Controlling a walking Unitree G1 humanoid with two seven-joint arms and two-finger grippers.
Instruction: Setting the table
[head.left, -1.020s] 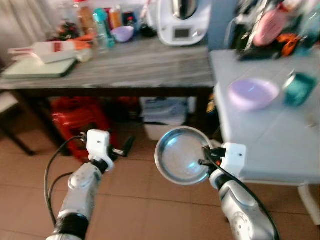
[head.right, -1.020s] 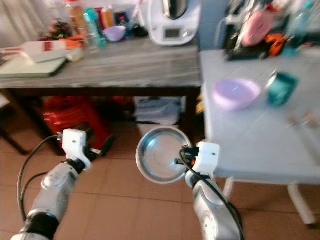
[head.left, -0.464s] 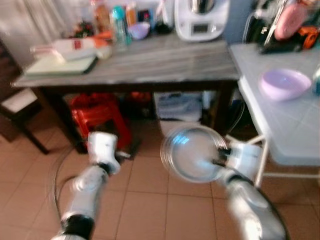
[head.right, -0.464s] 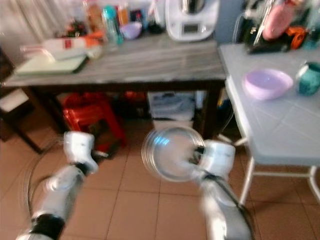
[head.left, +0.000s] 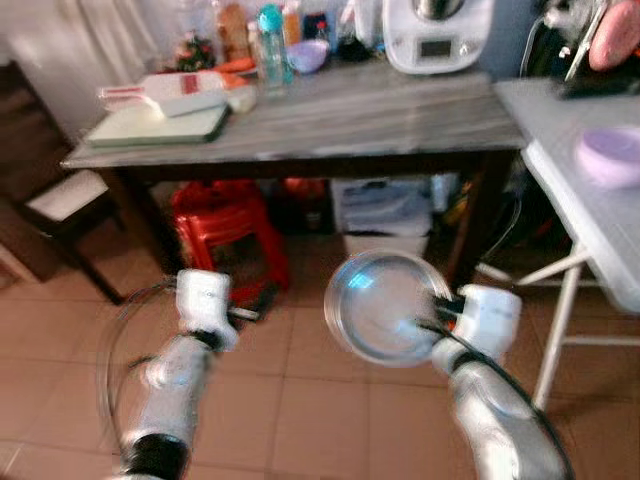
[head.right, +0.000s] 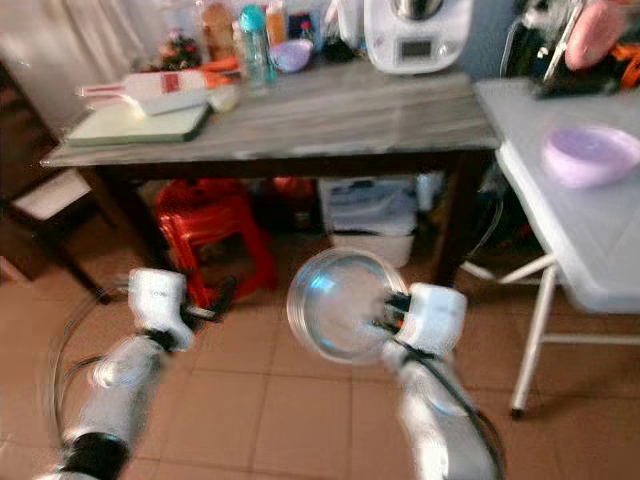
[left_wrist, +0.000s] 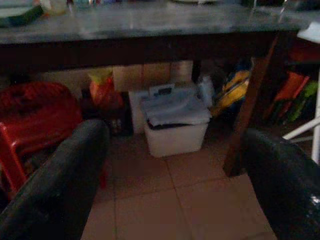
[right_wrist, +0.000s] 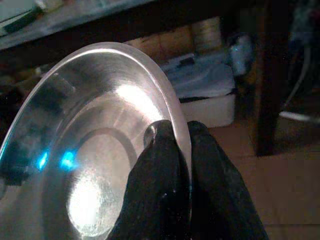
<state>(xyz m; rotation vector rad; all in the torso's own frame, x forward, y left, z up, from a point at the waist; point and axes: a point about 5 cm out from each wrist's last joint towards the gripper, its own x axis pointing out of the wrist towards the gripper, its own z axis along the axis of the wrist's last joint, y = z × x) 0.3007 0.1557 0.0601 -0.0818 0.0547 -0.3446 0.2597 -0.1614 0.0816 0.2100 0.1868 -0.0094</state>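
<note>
The long surface (head.left: 330, 115) stands far across the scene, with a second surface (head.left: 590, 215) to its right. A bowl (head.left: 607, 155) lies on the right one. On the long one, an appliance (head.left: 437, 35) sits at the far right, bottles (head.left: 270, 45) at the far middle, and a tray (head.left: 160, 125) to the left. Under it a stool (head.left: 225, 225) stands left of a bin (head.left: 385, 215). Nearer, the right hand (right_wrist: 177, 165) holds a plate (head.left: 385, 308) by its rim; the left hand (left_wrist: 175, 180) hangs to the left.

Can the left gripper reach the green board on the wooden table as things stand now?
Probably not: the left gripper hangs open, at about the height of the table top, while the green board lies on the wooden table, farther ahead.
</note>
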